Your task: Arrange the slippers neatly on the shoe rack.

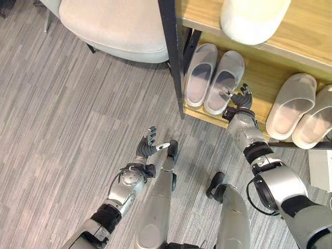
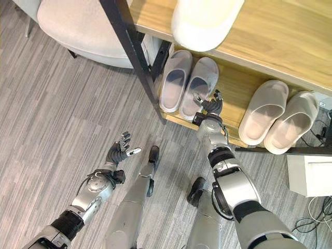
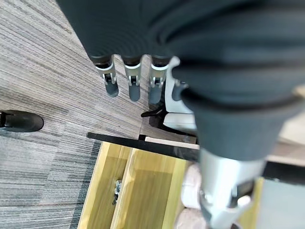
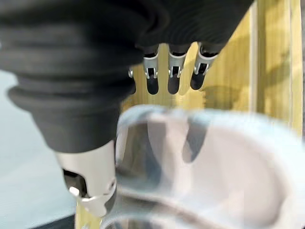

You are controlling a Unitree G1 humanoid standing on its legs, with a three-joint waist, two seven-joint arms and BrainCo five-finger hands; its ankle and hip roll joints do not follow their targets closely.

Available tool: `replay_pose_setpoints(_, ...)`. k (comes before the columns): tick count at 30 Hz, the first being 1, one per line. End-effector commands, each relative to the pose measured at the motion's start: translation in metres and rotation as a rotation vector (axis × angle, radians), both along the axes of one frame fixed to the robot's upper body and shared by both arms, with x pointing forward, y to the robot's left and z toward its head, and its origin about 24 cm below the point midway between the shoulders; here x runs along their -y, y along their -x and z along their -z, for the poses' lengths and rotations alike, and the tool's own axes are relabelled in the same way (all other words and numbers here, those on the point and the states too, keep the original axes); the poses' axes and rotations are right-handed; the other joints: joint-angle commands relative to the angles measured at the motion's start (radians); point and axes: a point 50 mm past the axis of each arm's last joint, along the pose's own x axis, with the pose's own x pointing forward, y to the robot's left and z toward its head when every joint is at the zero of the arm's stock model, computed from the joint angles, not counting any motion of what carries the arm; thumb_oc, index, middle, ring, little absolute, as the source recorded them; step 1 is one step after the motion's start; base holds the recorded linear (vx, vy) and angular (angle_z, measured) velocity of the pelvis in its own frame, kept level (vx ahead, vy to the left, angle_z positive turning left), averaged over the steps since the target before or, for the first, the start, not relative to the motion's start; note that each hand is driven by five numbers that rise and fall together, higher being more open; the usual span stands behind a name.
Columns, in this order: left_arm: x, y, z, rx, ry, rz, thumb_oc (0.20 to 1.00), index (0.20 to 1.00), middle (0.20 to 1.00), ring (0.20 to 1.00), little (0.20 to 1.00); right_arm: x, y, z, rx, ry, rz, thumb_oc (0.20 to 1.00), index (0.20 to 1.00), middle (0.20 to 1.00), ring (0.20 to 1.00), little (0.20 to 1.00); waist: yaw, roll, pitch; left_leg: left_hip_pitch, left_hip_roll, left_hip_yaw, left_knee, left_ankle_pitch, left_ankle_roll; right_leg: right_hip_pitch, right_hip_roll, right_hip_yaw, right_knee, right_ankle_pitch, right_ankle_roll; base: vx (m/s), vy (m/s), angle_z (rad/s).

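A pale grey pair of slippers lies on the rack's lower wooden shelf [image 1: 259, 78], toes to the back: the left one [image 1: 200, 73] and the right one [image 1: 224, 82]. A cream pair [image 1: 290, 106] lies further right on the same shelf. A white slipper [image 1: 253, 19] rests on the top shelf. My right hand [image 1: 239, 100] is at the heel of the right grey slipper [image 4: 200, 167], its thumb over it and its other fingers [image 4: 174, 78] straight over the bare shelf just right of it, holding nothing. My left hand [image 1: 147, 147] hangs open above the floor in front of the rack.
The rack's black upright post [image 1: 174, 57] stands just left of the grey pair. A white cushioned seat [image 1: 114, 26] is at the back left. A white box [image 1: 321, 168] sits on the floor at the right, beside the rack.
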Motion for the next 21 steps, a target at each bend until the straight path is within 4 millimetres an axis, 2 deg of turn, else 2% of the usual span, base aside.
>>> replay_pose_setpoints(1, 0.001, -0.003, -0.007, 0.043, -0.011, 0.03, 1.0, 1.0, 1.0, 1.0, 1.0, 0.017, -0.002, -0.018, 0.051, 0.1, 0.02, 1.0, 1.0, 1.0, 1.0, 1.0, 0.002, -0.037, -0.015, 0.055, 0.004, -0.014, 0.087, -0.163, -0.009, 0.078, 0.01, 0.01, -0.207, 0.145, 0.052, 0.02, -0.053, -0.22)
replay_pose_setpoints(3, -0.002, 0.0, 0.004, -0.003, -0.029, 0.039, 1.0, 1.0, 1.0, 1.0, 1.0, 0.022, 0.006, 0.011, -0.031, 0.119, 0.01, 1.0, 1.0, 1.0, 1.0, 1.0, -0.006, -0.04, -0.047, 0.137, 0.015, -0.008, 0.017, -0.14, -0.015, 0.152, 0.023, 0.004, -0.274, 0.166, 0.054, 0.07, -0.061, -0.11)
replay_pose_setpoints(6, -0.007, 0.003, 0.014, -0.044, -0.03, 0.02, 1.0, 1.0, 1.0, 1.0, 1.0, -0.001, 0.025, 0.043, -0.058, 0.169, -0.116, 1.0, 1.0, 1.0, 1.0, 1.0, -0.023, -0.05, -0.088, 0.214, 0.035, 0.005, -0.055, -0.113, -0.025, 0.223, 0.037, 0.004, -0.347, 0.189, 0.06, 0.1, -0.042, -0.08)
replay_pose_setpoints(8, -0.013, 0.008, 0.026, -0.091, -0.045, -0.005, 1.0, 1.0, 1.0, 1.0, 1.0, -0.023, 0.049, 0.07, -0.063, 0.181, -0.221, 1.0, 1.0, 1.0, 1.0, 1.0, -0.041, -0.055, -0.122, 0.274, 0.051, 0.019, -0.112, -0.09, -0.031, 0.277, 0.045, 0.002, -0.408, 0.212, 0.067, 0.13, -0.025, -0.16)
replay_pose_setpoints(9, -0.016, 0.011, 0.031, -0.108, -0.057, -0.012, 1.0, 1.0, 1.0, 1.0, 1.0, -0.022, 0.061, 0.083, -0.088, 0.202, -0.248, 1.0, 1.0, 1.0, 1.0, 1.0, -0.047, -0.058, -0.139, 0.295, 0.056, 0.022, -0.127, -0.086, -0.033, 0.295, 0.048, 0.002, -0.427, 0.216, 0.069, 0.19, -0.012, -0.21)
replay_pose_setpoints(10, -0.023, 0.016, 0.041, -0.141, -0.103, -0.022, 1.0, 1.0, 1.0, 1.0, 1.0, -0.029, 0.083, 0.098, -0.092, 0.278, -0.335, 1.0, 1.0, 1.0, 1.0, 1.0, -0.065, -0.063, -0.17, 0.351, 0.06, 0.038, -0.169, -0.077, -0.041, 0.347, 0.057, -0.001, -0.475, 0.225, 0.076, 0.24, 0.025, -0.27)
replay_pose_setpoints(11, -0.033, 0.023, 0.044, -0.132, -0.163, -0.014, 1.0, 1.0, 1.0, 1.0, 1.0, -0.019, 0.115, 0.116, -0.121, 0.413, -0.422, 1.0, 1.0, 1.0, 1.0, 1.0, -0.089, -0.057, -0.207, 0.422, 0.063, 0.064, -0.222, -0.068, -0.049, 0.408, 0.07, 0.002, -0.534, 0.24, 0.085, 0.19, 0.025, -0.26)
replay_pose_setpoints(12, -0.033, 0.024, 0.044, -0.134, -0.163, -0.014, 1.0, 1.0, 1.0, 1.0, 1.0, -0.019, 0.116, 0.116, -0.123, 0.413, -0.422, 1.0, 1.0, 1.0, 1.0, 1.0, -0.089, -0.056, -0.207, 0.425, 0.063, 0.064, -0.224, -0.067, -0.049, 0.411, 0.07, 0.002, -0.536, 0.241, 0.085, 0.15, 0.049, -0.3)
replay_pose_setpoints(13, -0.039, 0.028, 0.044, -0.125, -0.192, 0.005, 1.0, 1.0, 1.0, 1.0, 1.0, -0.014, 0.135, 0.131, -0.168, 0.407, -0.461, 1.0, 1.0, 1.0, 1.0, 1.0, -0.102, -0.053, -0.23, 0.459, 0.066, 0.08, -0.249, -0.063, -0.054, 0.437, 0.074, 0.008, -0.567, 0.25, 0.088, 0.05, 0.017, -0.37)
replay_pose_setpoints(14, -0.039, 0.028, 0.044, -0.125, -0.192, 0.005, 1.0, 1.0, 1.0, 1.0, 1.0, -0.014, 0.135, 0.131, -0.168, 0.407, -0.461, 1.0, 1.0, 1.0, 1.0, 1.0, -0.102, -0.053, -0.23, 0.46, 0.066, 0.08, -0.25, -0.063, -0.054, 0.437, 0.074, 0.009, -0.567, 0.25, 0.088, 0.1, 0.043, -0.33)
replay_pose_setpoints(15, -0.043, 0.032, 0.045, -0.126, -0.234, 0.032, 1.0, 1.0, 1.0, 1.0, 1.0, -0.012, 0.153, 0.145, -0.219, 0.43, -0.524, 1.0, 1.0, 1.0, 1.0, 1.0, -0.114, -0.051, -0.256, 0.489, 0.069, 0.099, -0.266, -0.063, -0.059, 0.46, 0.077, 0.019, -0.598, 0.261, 0.094, 0.06, 0.026, -0.25)
replay_pose_setpoints(16, -0.043, 0.032, 0.046, -0.128, -0.234, 0.032, 1.0, 1.0, 1.0, 1.0, 1.0, -0.012, 0.153, 0.145, -0.22, 0.43, -0.525, 1.0, 1.0, 1.0, 1.0, 1.0, -0.114, -0.05, -0.257, 0.491, 0.07, 0.1, -0.266, -0.064, -0.059, 0.462, 0.077, 0.019, -0.601, 0.263, 0.094, 0.1, 0.049, -0.12)
replay_pose_setpoints(17, -0.046, 0.036, 0.046, -0.129, -0.299, 0.083, 1.0, 1.0, 1.0, 1.0, 1.0, -0.007, 0.17, 0.155, -0.268, 0.426, -0.568, 1.0, 1.0, 1.0, 1.0, 1.0, -0.13, -0.047, -0.28, 0.512, 0.073, 0.121, -0.277, -0.067, -0.064, 0.479, 0.081, 0.029, -0.63, 0.275, 0.098, 0.05, 0.022, -0.21)
replay_pose_setpoints(18, -0.046, 0.036, 0.047, -0.13, -0.299, 0.084, 1.0, 1.0, 1.0, 1.0, 1.0, -0.007, 0.17, 0.156, -0.269, 0.426, -0.568, 1.0, 1.0, 1.0, 1.0, 1.0, -0.128, -0.047, -0.281, 0.513, 0.073, 0.122, -0.277, -0.068, -0.064, 0.48, 0.081, 0.03, -0.632, 0.276, 0.098, 0.06, 0.016, -0.28)
replay_pose_setpoints(21, -0.042, 0.045, 0.048, -0.144, -0.471, 0.298, 1.0, 1.0, 1.0, 1.0, 1.0, 0.009, 0.195, 0.169, -0.364, 0.436, -0.614, 1.0, 1.0, 1.0, 1.0, 1.0, -0.164, -0.037, -0.315, 0.543, 0.076, 0.157, -0.277, -0.084, -0.068, 0.508, 0.082, 0.052, -0.677, 0.293, 0.105, 0.07, 0.013, -0.31)
